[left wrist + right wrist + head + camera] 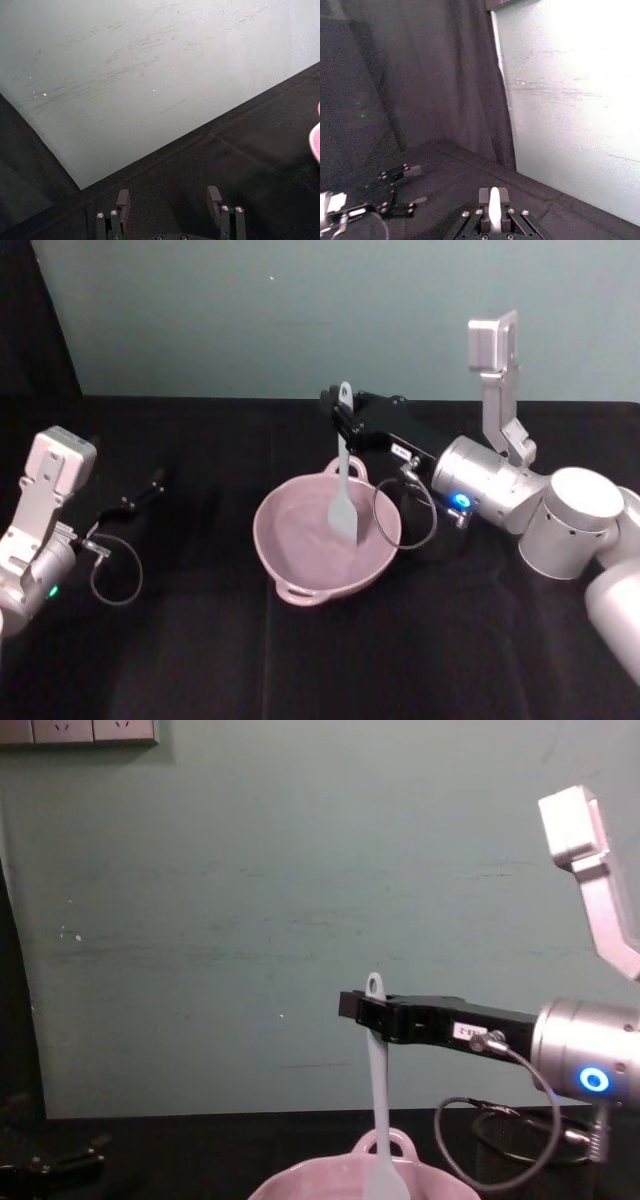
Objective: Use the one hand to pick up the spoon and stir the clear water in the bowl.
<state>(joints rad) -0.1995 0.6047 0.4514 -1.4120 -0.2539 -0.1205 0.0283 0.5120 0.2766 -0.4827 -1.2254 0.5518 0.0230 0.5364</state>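
Observation:
The white spoon (345, 485) hangs upright, its flat blade down inside the pale pink bowl (285, 560) at the table's middle. My right gripper (340, 423) reaches in from the right above the bowl's far rim and is shut on the spoon's handle just below its holed end. In the chest view the right gripper (368, 1012) holds the spoon (377, 1110) vertically over the bowl (290, 1185). The handle tip (494, 209) shows between the jaws in the right wrist view. The clear water is not discernible against the pink. My left gripper (170, 202) is open, parked at the far left.
A black wire-mesh cup (440, 530) stands just right of the bowl, behind the right arm's looped cable (405, 512). Black cloth (200, 660) covers the table, with a teal wall (250, 310) behind. The left arm (35, 530) rests at the left edge.

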